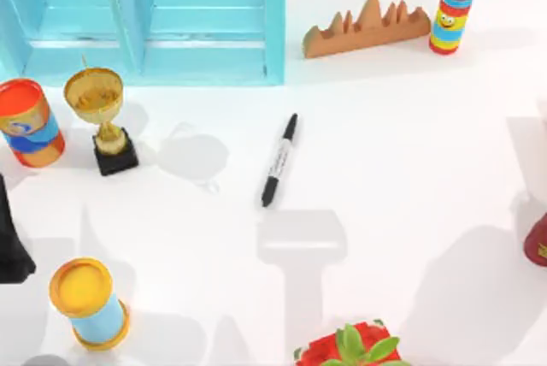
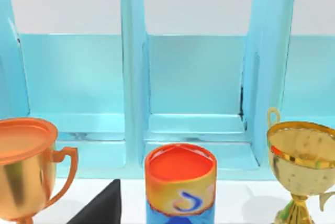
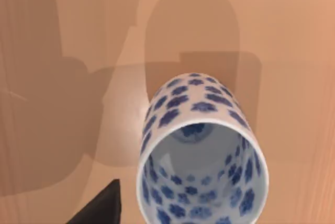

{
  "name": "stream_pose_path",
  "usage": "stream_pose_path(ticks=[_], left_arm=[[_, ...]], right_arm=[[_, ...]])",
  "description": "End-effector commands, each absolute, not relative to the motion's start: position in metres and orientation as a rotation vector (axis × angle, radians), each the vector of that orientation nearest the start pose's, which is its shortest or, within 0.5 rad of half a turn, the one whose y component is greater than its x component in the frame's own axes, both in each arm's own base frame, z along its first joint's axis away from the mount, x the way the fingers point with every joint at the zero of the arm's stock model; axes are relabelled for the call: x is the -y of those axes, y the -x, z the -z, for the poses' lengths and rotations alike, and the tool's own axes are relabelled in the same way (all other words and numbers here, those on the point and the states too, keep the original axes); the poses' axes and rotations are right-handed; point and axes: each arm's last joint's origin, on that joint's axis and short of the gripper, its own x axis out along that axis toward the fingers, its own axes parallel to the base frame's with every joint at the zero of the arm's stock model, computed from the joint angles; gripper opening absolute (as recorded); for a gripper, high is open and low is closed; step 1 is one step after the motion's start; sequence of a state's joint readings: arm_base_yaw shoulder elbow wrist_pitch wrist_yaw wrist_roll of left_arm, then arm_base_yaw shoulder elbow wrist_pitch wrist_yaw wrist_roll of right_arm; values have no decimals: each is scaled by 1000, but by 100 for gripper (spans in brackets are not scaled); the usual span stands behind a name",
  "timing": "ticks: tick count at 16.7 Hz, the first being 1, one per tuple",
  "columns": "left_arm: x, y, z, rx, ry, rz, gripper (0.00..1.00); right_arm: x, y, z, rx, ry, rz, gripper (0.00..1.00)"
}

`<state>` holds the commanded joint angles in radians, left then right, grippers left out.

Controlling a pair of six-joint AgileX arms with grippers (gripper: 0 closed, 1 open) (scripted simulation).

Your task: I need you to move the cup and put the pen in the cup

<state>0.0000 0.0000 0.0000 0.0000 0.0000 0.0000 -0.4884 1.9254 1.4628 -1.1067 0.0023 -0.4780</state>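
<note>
Cup (image 3: 201,156): glazed white ware with a blue flower pattern, seen close in the right wrist view with its open mouth turned toward the camera and a tan, shadowed surface behind it. Judged by its look it is rigid, light, brittle and slick, so it calls for a moderate squeeze across the body or over the rim wall, never a pinch on the lip edge alone, and a gentle set-down. The right gripper (image 3: 99,208) sits just beside the cup's wall; whether it is clamped on the cup or standing apart from it cannot be told. Pen (image 1: 279,161): a slim black marker with a pale label band, lying flat near the middle of the white table (image 1: 410,169), well apart from everything else. It should be stiff, very light and apt to roll, so the best hold is across the barrel at the label band, near its balance point. Surroundings: a gold trophy (image 1: 101,118) and an orange-topped can (image 1: 30,122) stand at the table's left, in front of a blue shelf unit (image 1: 205,50). The left gripper (image 2: 99,208) is parked at the table's left, facing that shelf, and its state likewise cannot be told.
</note>
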Motion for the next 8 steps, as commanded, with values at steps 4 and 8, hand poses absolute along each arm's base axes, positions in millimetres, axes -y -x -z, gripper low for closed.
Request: stream_pose_path(ticks=[4, 8], left_arm=[[1, -106, -160, 0, 0, 0, 100], [1, -106, -160, 0, 0, 0, 100]], right_arm=[[167, -319, -153, -1575, -5, 3, 100], [166, -318, -149, -1578, -6, 2, 100]])
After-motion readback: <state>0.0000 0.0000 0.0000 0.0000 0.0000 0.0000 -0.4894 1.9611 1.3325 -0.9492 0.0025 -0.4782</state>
